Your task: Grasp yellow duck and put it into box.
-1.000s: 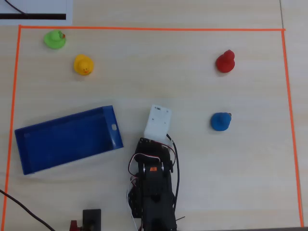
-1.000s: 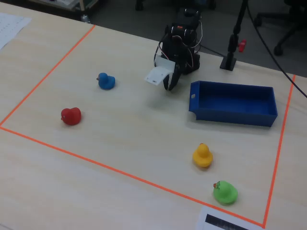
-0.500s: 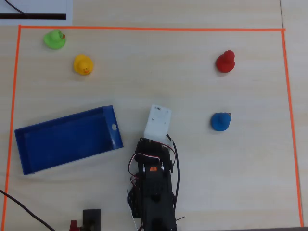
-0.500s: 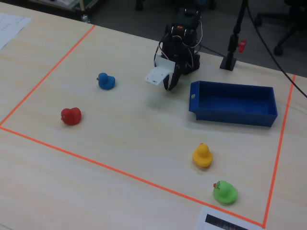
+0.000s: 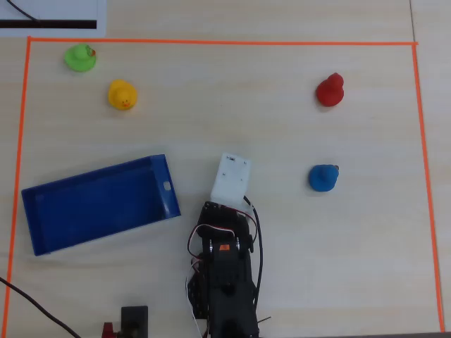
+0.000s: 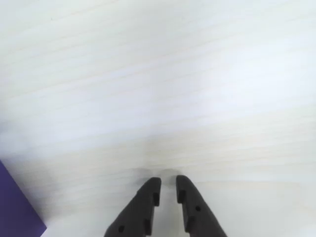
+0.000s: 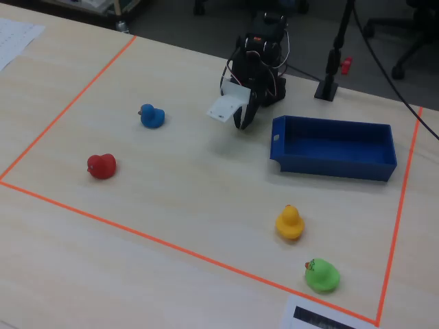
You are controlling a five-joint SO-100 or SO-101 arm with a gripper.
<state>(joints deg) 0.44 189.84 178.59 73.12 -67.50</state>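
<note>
In the fixed view, the green duck sits nearest, close to the right corner of the orange tape border. Just beyond it and slightly left stands the yellow duck, upright on the bare wooden table, touching nothing. Well to the left, the red duck lies near the left tape line, and the blue duck is farther back.

Farther on, right of centre, the blue box rests flat, its handle hole in the short left wall. In the overhead view the box looks empty, and the yellow duck sits well apart from it, with the green duck close beside the yellow one.

Just left of the box's end with the handle hole, the gripper hangs low over the table beneath its white head. In the wrist view the gripper has its dark fingers almost together, a thin gap between the tips, holding nothing. No toy lies between it and the yellow duck.
</note>
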